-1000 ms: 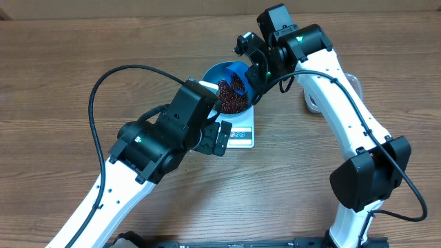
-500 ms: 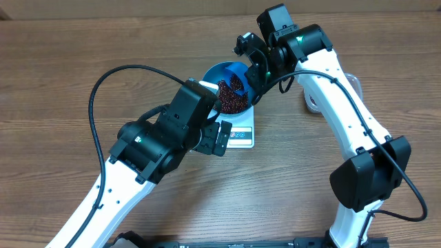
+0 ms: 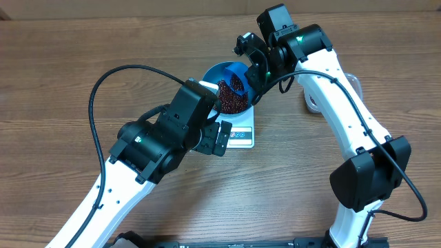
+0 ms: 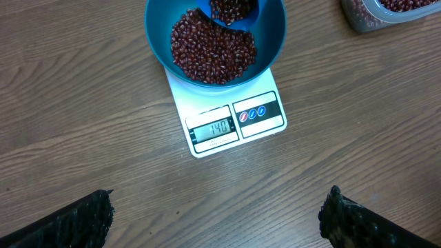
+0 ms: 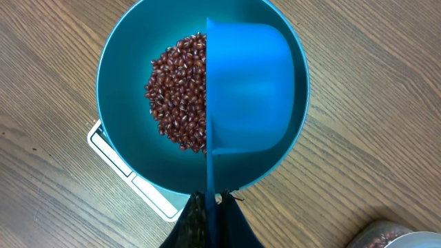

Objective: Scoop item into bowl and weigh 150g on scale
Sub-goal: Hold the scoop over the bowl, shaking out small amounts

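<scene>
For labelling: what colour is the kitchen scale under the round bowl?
White; the flat rectangular kitchen scale shows best in the left wrist view.

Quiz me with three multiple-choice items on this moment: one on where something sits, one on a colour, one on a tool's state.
1. The blue bowl of beans sits:
A) on the white scale
B) beside the scale, clear of it
C) tipped on its side next to it

2. The scoop in the right tool is:
A) white
B) red
C) blue

3. The left tool is:
A) shut on the scoop
B) open, holding nothing
C) shut on the bowl's rim

Answers:
1 A: the scale's display end sticks out from under the bowl.
2 C: the right wrist view shows its blue cup over the bowl.
3 B: its fingers stand wide apart at the left wrist view's lower corners.
</scene>
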Tool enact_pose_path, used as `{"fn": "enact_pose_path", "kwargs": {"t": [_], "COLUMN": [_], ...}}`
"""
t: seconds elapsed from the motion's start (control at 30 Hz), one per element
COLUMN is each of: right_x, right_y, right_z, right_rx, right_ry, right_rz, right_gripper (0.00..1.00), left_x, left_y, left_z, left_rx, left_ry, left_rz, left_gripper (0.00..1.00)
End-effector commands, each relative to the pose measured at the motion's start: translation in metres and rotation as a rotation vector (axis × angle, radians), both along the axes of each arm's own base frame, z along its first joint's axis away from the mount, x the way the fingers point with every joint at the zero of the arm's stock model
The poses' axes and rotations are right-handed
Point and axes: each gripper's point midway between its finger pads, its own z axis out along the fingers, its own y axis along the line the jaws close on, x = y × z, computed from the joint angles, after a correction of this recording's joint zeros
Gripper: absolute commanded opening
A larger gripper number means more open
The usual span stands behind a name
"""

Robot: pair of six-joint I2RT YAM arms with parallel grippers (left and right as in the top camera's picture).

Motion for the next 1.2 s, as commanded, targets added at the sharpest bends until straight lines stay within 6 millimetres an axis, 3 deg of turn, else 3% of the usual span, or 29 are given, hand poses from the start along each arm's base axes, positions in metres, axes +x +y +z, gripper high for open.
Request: {"fn": "enact_pose_path", "kwargs": {"t": [0.0,0.27,0.43,0.63,1.17], "right_x": [-0.001,-0.001,-0.006,-0.002,-0.004], "right_y": [0.003,0.004,0.012,-0.001,0.0], "right_z": [0.029,0.029,0.034,0.039,0.032], "right_rx": [0.035,0.038,0.131,0.218,0.132], "right_ry": [-0.069,-0.067,-0.028,0.009,-0.01], "right_rz": [0.009,0.01,0.027,-0.003,0.0], "right_gripper": [0.04,0.04,0.04,0.04,0.04], "left_x": [0.003,0.003,0.003,0.003,0.003], "left_y": [0.001,0.001,0.001,0.001,0.001], "left_z": [0.003,0.003,0.003,0.003,0.003], "left_rx": [0.004,0.004,0.004,0.004,0.004], "left_ry": [-0.014,-0.014,-0.014,-0.014,-0.014], "left_rz": [0.002,0.002,0.002,0.002,0.002], "left_gripper": [1.0,1.0,1.0,1.0,1.0]}}
